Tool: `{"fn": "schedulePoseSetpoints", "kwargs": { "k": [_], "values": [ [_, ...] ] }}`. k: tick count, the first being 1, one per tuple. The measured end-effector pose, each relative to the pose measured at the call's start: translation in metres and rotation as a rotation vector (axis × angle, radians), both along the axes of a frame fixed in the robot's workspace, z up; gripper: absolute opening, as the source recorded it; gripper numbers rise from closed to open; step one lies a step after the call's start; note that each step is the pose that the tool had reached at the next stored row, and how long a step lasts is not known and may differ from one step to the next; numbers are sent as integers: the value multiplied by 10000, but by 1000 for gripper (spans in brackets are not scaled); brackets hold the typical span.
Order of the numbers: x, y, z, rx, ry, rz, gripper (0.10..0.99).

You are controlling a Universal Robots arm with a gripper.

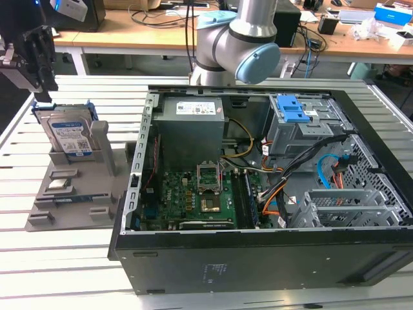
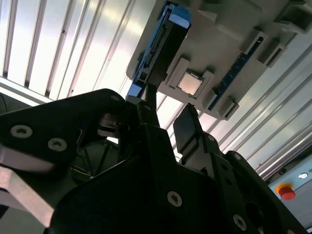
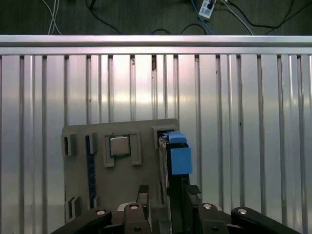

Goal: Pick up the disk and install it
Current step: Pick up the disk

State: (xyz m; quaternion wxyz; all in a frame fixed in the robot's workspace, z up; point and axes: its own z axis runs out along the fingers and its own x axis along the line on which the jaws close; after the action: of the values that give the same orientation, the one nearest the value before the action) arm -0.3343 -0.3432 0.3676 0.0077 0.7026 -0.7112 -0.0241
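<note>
**benchlurker:** so where's the disk (image 1: 70,137) relative to your gripper (image 2: 168,101) right now?

**me:** I'm hanging just above the grey stand (image 1: 37,219), over the end where the disk is slotted. It stands on its edge in the stand's slot, upright or near enough, with a grey post of the stand right beside it. In both wrist views I'm looking down past my own fingers (image 2: 184,130) at its thin top edge, which lines up roughly with the gap between them. In the exterior view there seems to be a bit of air between my fingertips and the disk's top, so no contact as far as I can tell.

**benchlurker:** jaws open? holding anything?

**me:** Spread apart, nothing between them.

**benchlurker:** what's all the stuff look like?

**me:** The disk is a flat silver rectangle with a white-and-blue label on its face and bright blue plastic framing the edges. The stand is matt grey, blocky, full of pockets and slots. A square shiny processor chip (image 3: 119,145) lies flat in the pocket next to the disk's slot. My fingers are black with flat pads and bolted black links behind them. The stand rests on a ribbed metal table (image 1: 64,271) made of long shiny slats. Beside the stand, on the exterior view's right, lies the open black computer case (image 1: 258,261) with a green board (image 1: 193,200) inside.
</note>
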Motion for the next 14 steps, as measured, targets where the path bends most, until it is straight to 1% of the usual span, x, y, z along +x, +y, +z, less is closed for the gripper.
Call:
{"fn": "schedulePoseSetpoints", "kwargs": {
  "k": [5,8,11,14],
  "values": [
    [63,16,-33,0,-1,80,420],
    [76,17,-54,-3,0,98,420],
    [83,17,-116,-3,0,118,420],
    [86,17,-151,-3,0,131,420]
  ]
}}
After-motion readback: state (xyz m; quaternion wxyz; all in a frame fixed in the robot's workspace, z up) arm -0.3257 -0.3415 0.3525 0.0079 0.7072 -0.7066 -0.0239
